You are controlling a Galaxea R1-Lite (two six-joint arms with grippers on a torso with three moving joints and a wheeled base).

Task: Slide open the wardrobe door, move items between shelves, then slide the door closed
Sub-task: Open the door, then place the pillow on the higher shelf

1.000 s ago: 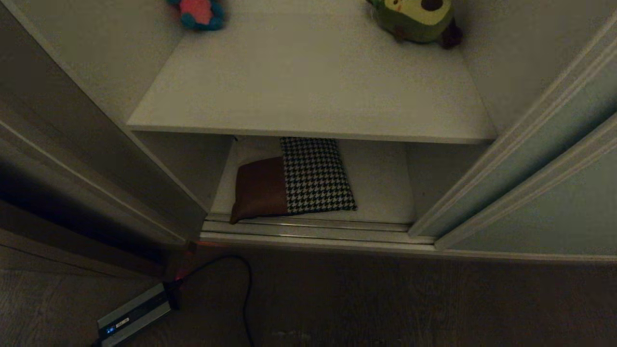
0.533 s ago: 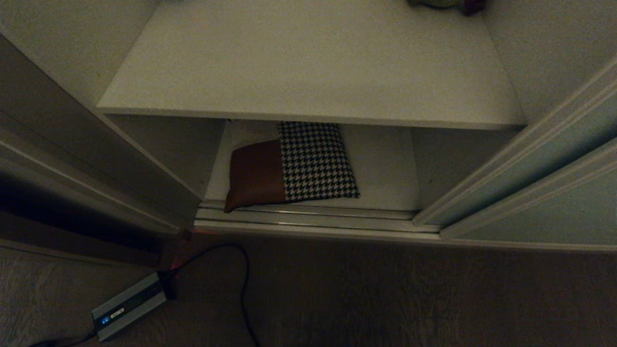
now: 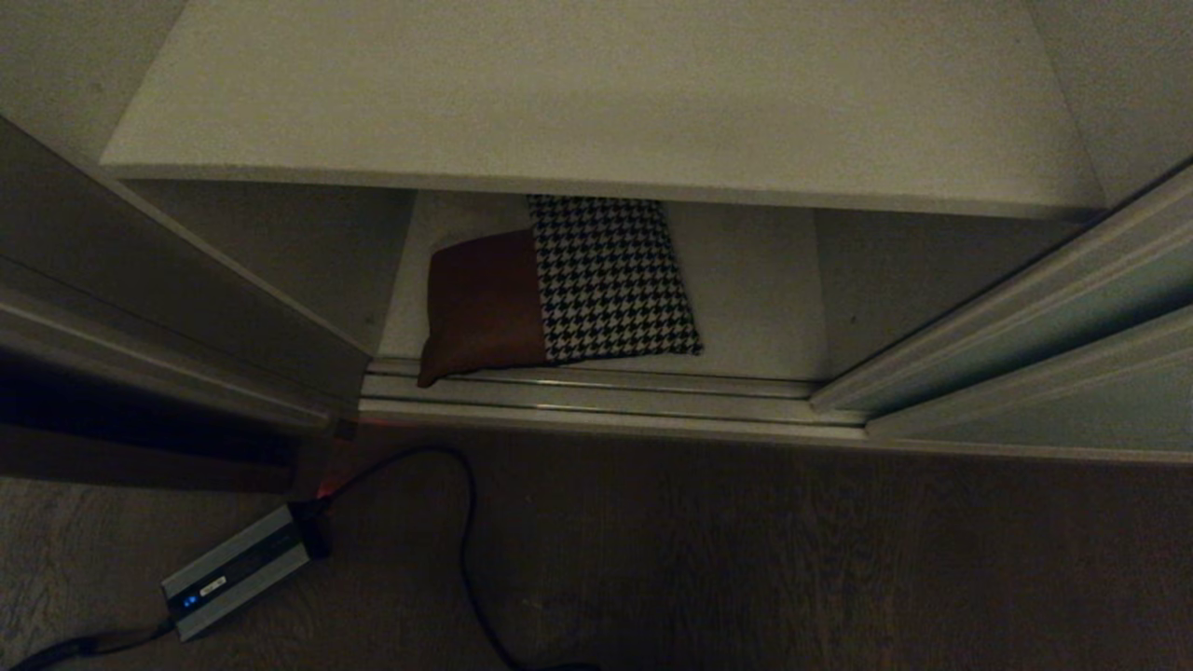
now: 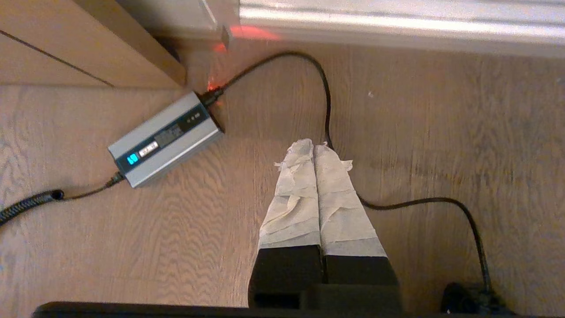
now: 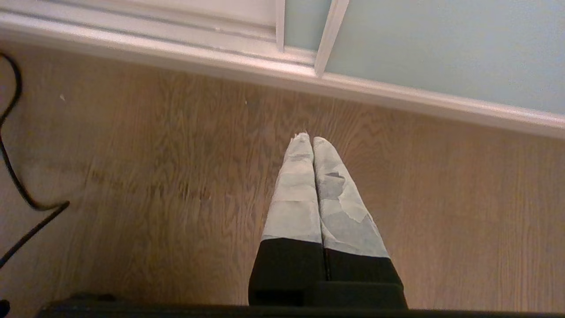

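Dim open wardrobe, bottom shelf, rust-brown and houndstooth cushion lying flat

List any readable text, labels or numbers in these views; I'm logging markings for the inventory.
None can be read.
Grey power adapter on the floor: a lit blue indicator and a small pale label, too small and blurred to read.
Cushion, shelves, sliding door: no writing.
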